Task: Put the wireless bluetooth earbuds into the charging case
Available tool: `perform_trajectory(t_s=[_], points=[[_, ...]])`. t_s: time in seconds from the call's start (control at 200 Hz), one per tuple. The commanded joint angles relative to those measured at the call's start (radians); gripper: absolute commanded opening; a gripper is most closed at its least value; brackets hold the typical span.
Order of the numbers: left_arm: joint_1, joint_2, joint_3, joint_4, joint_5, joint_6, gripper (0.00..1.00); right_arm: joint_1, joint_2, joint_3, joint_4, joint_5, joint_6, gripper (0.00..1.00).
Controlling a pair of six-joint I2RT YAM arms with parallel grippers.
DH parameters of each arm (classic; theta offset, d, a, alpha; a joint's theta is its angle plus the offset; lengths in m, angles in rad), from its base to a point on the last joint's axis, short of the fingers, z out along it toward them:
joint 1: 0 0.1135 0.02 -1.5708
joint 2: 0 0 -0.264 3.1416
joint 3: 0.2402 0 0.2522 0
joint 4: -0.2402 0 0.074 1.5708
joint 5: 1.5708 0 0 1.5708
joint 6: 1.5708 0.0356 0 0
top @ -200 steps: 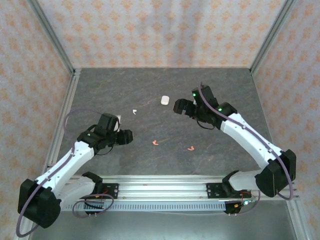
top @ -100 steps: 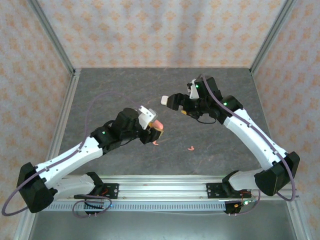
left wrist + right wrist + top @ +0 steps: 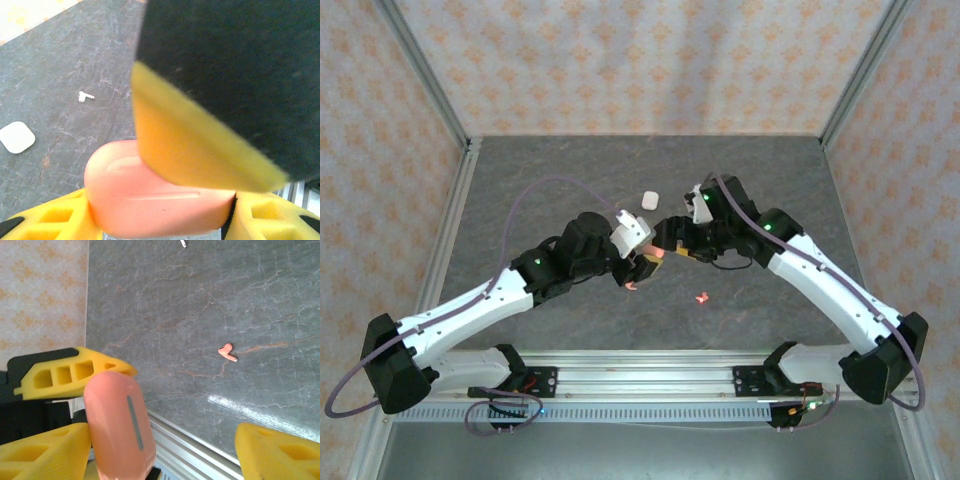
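My left gripper (image 3: 648, 258) clenched on the pink charging case (image 3: 150, 200), my right gripper (image 3: 672, 243) spread open around it, one pad seemingly touching, pink earbud (image 3: 227, 352) and white earbud (image 3: 86, 95) loose on the table (image 3: 540, 180)

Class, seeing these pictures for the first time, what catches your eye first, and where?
The two arms meet mid-table at a pink charging case, clamped in the left gripper's jaws, with a finger of the open right gripper close over it. Behind them lies a white case; a pink earbud lies loose nearer the arms' bases.
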Motion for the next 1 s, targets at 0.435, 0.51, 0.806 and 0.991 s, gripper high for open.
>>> perform_trajectory(t_s=[0.435, 0.51, 0.806, 0.991], points=[[-0.001, 0.013, 0.050, 0.026, 0.020, -0.020, 0.22, 0.015, -0.010, -0.006, -0.008, -0.032, -0.030, 0.74], [-0.002, 0.020, 0.054, 0.027, 0.026, -0.025, 0.22, 0.017, 0.003, -0.002, 0.005, -0.042, -0.030, 0.72], [-0.001, 0.046, 0.078, 0.033, 0.024, -0.060, 0.25, 0.019, 0.008, -0.007, 0.036, -0.044, -0.058, 0.31], [-0.001, 0.052, 0.081, 0.041, 0.030, -0.086, 0.32, 0.019, -0.011, -0.011, 0.063, -0.051, -0.101, 0.07]])
